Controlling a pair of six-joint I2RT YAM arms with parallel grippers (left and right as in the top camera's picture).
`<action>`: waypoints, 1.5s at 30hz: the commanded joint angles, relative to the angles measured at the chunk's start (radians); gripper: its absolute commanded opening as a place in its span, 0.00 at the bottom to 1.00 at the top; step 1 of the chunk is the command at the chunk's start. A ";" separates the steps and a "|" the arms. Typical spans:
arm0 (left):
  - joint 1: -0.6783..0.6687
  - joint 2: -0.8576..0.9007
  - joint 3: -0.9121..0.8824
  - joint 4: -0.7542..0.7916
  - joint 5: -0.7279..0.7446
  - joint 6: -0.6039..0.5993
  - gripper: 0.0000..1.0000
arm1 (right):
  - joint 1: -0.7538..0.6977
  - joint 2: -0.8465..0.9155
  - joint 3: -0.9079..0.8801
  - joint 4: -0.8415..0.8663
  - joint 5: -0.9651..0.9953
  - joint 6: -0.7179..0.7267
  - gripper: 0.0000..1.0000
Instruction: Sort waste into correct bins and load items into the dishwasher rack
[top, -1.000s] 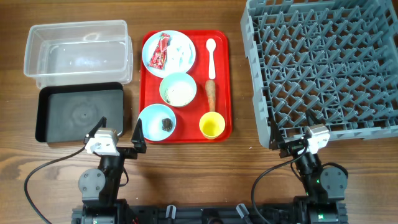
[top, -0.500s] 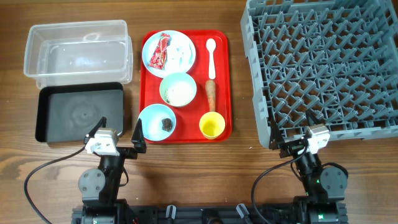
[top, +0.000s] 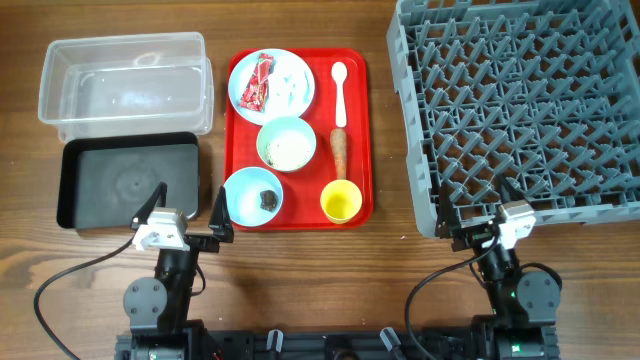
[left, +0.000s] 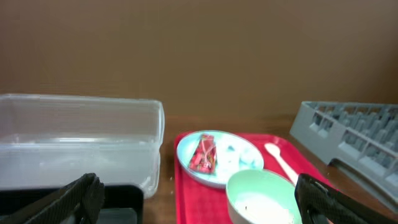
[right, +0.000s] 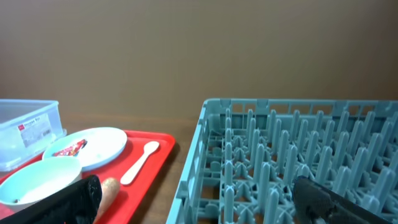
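Note:
On the red tray (top: 352, 135) a light-blue plate (top: 271, 62) carries a red wrapper (top: 259, 80) and crumpled white paper (top: 293, 86). Below it one bowl (top: 287, 143) holds white crumbs and another bowl (top: 240, 195) holds a dark lump (top: 268, 199). A white spoon (top: 339, 88), a carrot (top: 340, 150) and a yellow cup (top: 341, 201) lie to their right. The clear bin (top: 125, 80) and black bin (top: 128, 182) stand left, the grey rack (top: 520, 110) right. My left gripper (top: 188, 205) (left: 202, 205) and right gripper (top: 472, 212) (right: 196, 202) hover open and empty at the table's front.
The wooden table (top: 390, 150) shows a narrow bare strip between tray and rack. The rack's near left corner (top: 432, 228) sits right in front of my right gripper. The black bin's front edge lies just ahead of my left gripper.
Both grippers have shifted only very slightly at the front of the table. Nothing on the tray, in the bins or in the rack has moved.

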 joint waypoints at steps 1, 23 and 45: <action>0.000 -0.011 0.007 0.035 0.042 -0.002 1.00 | 0.007 -0.007 0.011 0.015 -0.058 0.019 1.00; -0.037 0.889 0.884 -0.328 0.131 0.002 1.00 | 0.006 0.510 0.539 -0.217 -0.080 0.037 1.00; -0.294 2.133 1.968 -0.830 -0.033 0.053 1.00 | 0.007 1.045 0.924 -0.665 -0.092 0.210 1.00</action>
